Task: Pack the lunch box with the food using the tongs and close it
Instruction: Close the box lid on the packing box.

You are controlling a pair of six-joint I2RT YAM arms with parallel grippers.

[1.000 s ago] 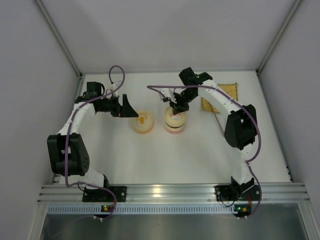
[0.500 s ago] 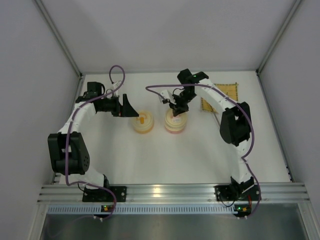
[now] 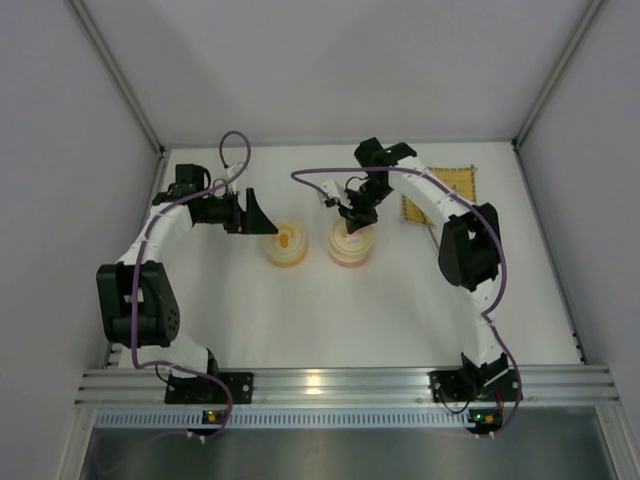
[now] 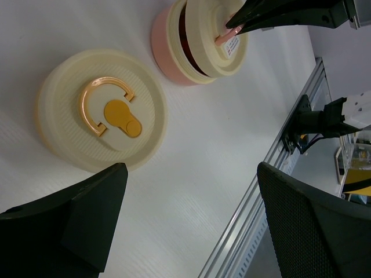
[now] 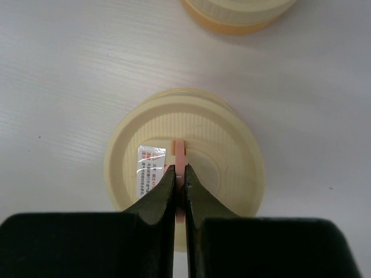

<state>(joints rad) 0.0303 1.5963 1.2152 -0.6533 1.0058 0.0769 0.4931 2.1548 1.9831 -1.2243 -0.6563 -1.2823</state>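
Right wrist view: lid handle pinched tight

The right gripper [image 5: 179, 174] is clamped closed on the pink handle [image 5: 180, 149] of the cream lid [image 5: 232, 162], which is tilted over the pink lunch box [image 4: 164, 46]. Just left of that box stands a yellow container [image 4: 58, 116] with its lid on. Beyond it the left gripper [image 4: 191, 174] hangs spread wide, holding nothing. A bamboo mat [image 3: 455, 185] lies to the box's right.

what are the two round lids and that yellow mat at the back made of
Both look like moulded plastic: the pink-handled lid and the orange-handled lid are cream, matte, with fine parallel ridges. The mat looks like slatted bamboo, though it is too small here to be sure.
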